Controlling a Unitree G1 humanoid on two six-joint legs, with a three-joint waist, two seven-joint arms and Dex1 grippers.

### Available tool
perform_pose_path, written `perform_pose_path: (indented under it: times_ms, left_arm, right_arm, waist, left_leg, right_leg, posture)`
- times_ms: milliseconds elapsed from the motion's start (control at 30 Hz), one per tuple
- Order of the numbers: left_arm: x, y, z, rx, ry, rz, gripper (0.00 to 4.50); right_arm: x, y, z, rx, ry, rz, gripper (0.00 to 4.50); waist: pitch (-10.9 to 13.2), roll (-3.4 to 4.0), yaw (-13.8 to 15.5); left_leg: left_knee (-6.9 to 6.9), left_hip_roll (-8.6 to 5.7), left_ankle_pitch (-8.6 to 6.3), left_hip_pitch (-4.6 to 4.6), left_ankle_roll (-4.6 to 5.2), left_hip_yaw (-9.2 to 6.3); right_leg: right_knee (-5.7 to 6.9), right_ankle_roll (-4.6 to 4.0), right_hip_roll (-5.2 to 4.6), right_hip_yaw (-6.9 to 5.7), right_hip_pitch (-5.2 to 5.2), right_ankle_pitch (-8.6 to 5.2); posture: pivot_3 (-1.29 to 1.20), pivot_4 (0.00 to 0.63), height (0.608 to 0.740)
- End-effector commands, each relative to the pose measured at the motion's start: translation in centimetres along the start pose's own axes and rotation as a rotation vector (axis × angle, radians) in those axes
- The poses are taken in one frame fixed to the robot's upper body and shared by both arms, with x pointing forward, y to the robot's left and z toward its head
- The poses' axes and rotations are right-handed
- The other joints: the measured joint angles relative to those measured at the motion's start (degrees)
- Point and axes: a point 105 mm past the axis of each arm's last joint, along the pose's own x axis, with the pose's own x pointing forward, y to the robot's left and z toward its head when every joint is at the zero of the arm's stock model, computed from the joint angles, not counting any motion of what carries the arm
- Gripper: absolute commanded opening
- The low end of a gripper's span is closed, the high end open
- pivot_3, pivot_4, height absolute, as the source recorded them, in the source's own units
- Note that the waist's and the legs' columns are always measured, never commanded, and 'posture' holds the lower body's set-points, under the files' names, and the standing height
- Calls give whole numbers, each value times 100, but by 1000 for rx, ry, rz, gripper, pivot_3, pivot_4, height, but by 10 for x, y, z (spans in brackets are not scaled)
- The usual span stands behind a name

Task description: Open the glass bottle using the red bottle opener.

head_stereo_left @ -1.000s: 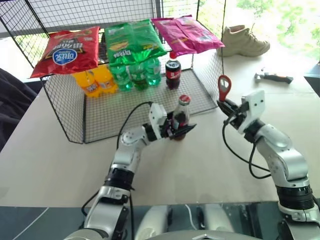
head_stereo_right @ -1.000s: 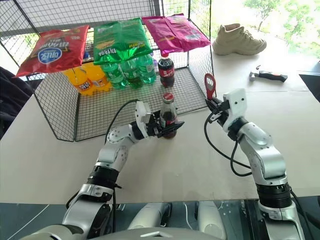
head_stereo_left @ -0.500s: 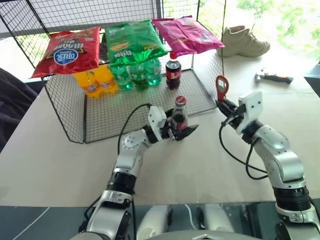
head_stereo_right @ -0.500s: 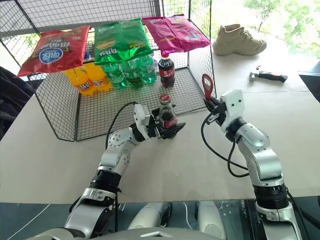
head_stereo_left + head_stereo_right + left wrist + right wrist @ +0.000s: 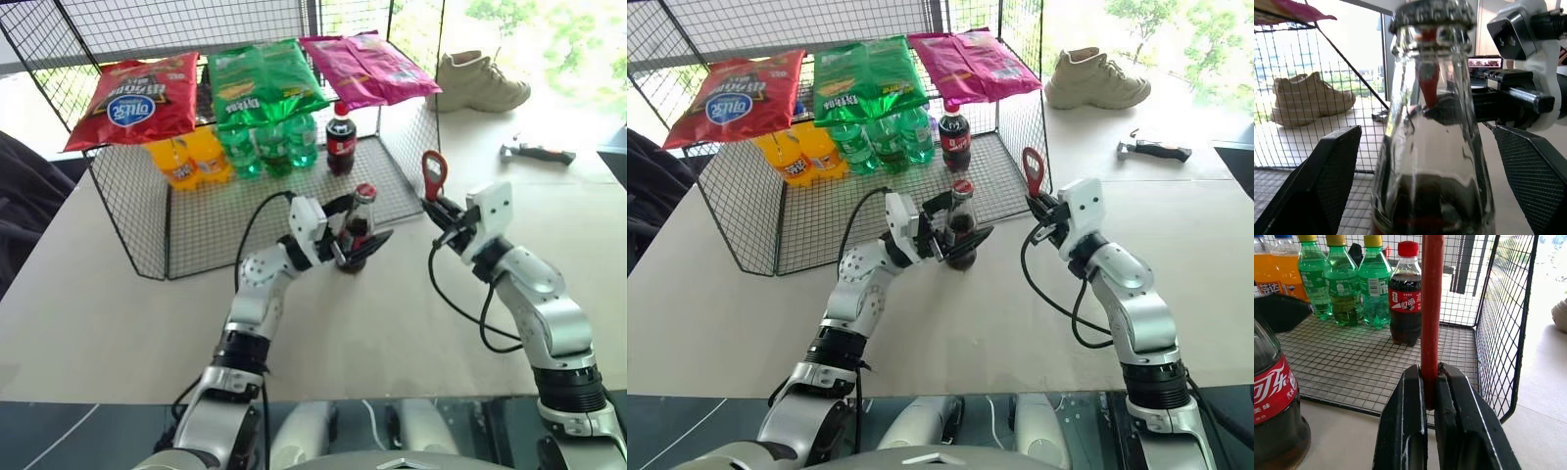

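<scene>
Left eye view shows the left hand [image 5: 355, 238] with its two black fingers now spread wide on either side of the glass bottle [image 5: 359, 227]; a second ago they were closed around its body. The bottle stands upright on the counter [image 5: 118, 313] just in front of the wire rack [image 5: 245, 211], near the middle of the counter, its crown cap on. Whether either finger touches the glass cannot be told. In the left wrist view both fingers [image 5: 1317, 181] stand apart from the bottle, with gaps visible on each side. The left hand sits a little higher around the bottle than before.

The right hand [image 5: 437, 210] is shut tight on the handle of the red bottle opener [image 5: 433, 172], holding it upright with the ring head on top, to the right of the bottle and clear of it. It has kept its place.
</scene>
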Motion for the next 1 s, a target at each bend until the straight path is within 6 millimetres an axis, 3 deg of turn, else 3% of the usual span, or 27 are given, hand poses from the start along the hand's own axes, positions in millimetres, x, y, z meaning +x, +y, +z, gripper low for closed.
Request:
perform_pose_path:
  times_ms: [33, 533, 1000]
  left_arm:
    - [5, 4, 14, 54, -49, 6, 4448]
    - [-7, 12, 12, 117, 23, 50, 4448]
    - [-2, 7, 16, 53, -12, 32, 4448]
  right_arm:
    - [-2, -2, 11, -22, -45, -7, 0]
    - [1, 1, 10, -12, -52, 5, 0]
    - [2, 2, 9, -10, -53, 6, 0]
  waist:
    - [0, 0, -2]
    - [0, 0, -1]
    - [0, 0, -4]
  left_leg:
    - [0, 0, 0, 0, 0, 0]
    - [1, 0, 0, 1, 0, 0]
    - [3, 0, 1, 2, -1, 0]
  right_leg:
    - [0, 0, 0, 0, 0, 0]
    - [2, 0, 1, 0, 0, 0]
    - [8, 0, 1, 0, 0, 0]
  posture:
    - [0, 150, 732]
    - [0, 150, 732]
    - [0, 150, 732]
